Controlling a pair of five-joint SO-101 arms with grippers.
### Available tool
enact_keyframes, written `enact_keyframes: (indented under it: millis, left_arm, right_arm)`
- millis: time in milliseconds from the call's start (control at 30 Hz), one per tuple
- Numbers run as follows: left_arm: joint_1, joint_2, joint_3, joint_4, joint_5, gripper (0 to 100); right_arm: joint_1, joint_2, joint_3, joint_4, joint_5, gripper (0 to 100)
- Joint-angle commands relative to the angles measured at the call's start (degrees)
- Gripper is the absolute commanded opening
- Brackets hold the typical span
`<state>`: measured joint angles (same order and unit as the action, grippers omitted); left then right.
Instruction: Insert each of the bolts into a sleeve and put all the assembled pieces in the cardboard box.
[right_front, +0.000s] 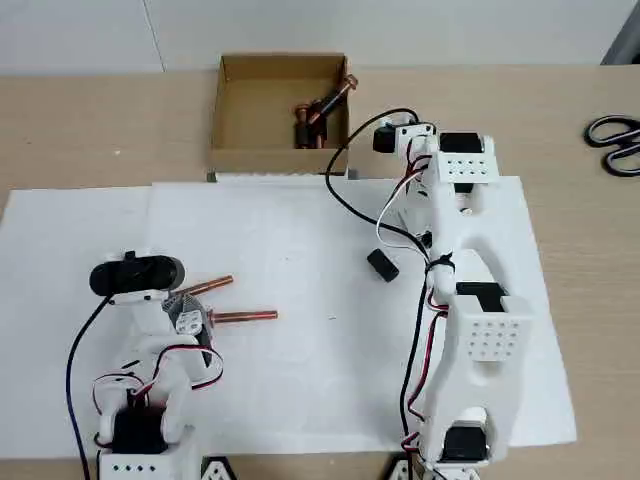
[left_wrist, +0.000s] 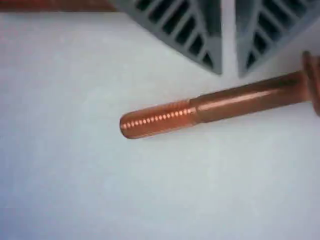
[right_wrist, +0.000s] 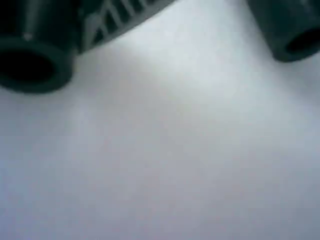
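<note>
Two copper bolts lie on the white paper, one (right_front: 205, 286) farther back and one (right_front: 245, 316) nearer. My left gripper (right_front: 188, 314) hangs low over the head end of the nearer bolt (left_wrist: 200, 107); its grey fingers (left_wrist: 200, 35) stand almost together with a thin slit and hold nothing. A black sleeve (right_front: 382, 264) lies on the paper beside my right gripper (right_front: 412, 228). The right wrist view has one black sleeve (right_wrist: 30, 65) close against the gripper and a second sleeve (right_wrist: 290, 35) farther off. The cardboard box (right_front: 228, 110) holds assembled pieces (right_front: 320, 112).
White paper (right_front: 300, 360) covers the middle of the wooden table. Scissors (right_front: 615, 142) lie at the far right edge. A black cable (right_front: 345, 190) loops from the right arm across the paper near the box.
</note>
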<state>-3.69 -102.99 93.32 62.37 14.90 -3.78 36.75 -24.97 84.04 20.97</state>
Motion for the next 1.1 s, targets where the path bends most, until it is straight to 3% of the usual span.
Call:
enact_keyframes:
  millis: [0,233,433,767,1067]
  left_arm:
    - [0.00,-0.35,-0.48,-0.97,0.44,1]
    - [0.00,-0.35,-0.48,-0.97,0.44,1]
    - [0.00,-0.35,-0.48,-0.97,0.44,1]
    - [0.00,-0.35,-0.48,-1.32,0.35,1]
    - [-0.35,-0.26,-4.70,-1.32,0.35,1]
  right_arm:
    - [-1.10,-0.40,0.44,0.04,-0.35,2.8]
    - [-1.19,-1.63,0.35,0.40,-0.35,0.3]
    - [-1.10,-12.35,0.44,3.21,-0.35,0.3]
    - [-2.42,-23.25,0.44,14.20,-1.32,0.2]
    - [1.54,-33.89,10.90,15.43,-4.75,0.3]
